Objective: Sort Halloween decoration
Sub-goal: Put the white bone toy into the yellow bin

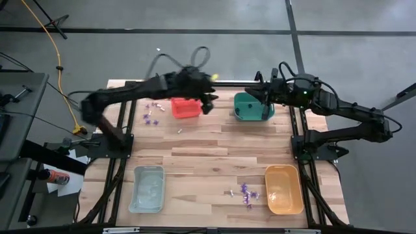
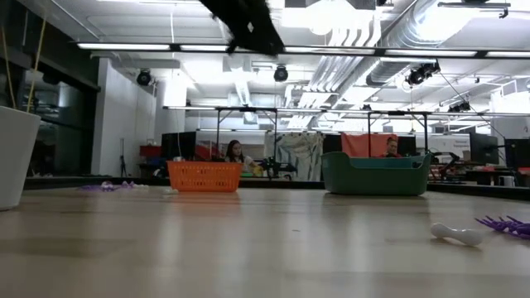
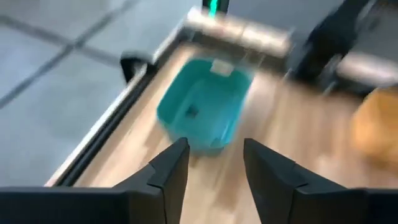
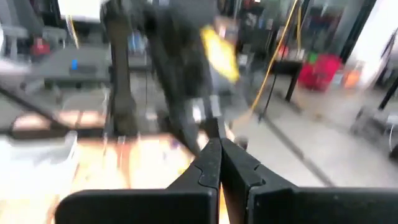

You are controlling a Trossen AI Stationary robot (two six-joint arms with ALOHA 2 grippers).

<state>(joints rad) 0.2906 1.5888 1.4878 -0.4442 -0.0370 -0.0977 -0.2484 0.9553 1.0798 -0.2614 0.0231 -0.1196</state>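
Tiny purple Halloween decorations lie in two clusters on the wooden table: one far left, one near the front beside the orange bin. My left gripper hangs open and empty above the table, between the red bin and the green bin, and points toward the green bin. A small dark thing lies on the green bin's floor. My right gripper is shut and empty, up over the green bin's far edge.
A clear bin stands at the front left. A small white piece lies on the bare boards in front of the red bin. Another white piece lies near the front cluster. People sit in the room beyond the table.
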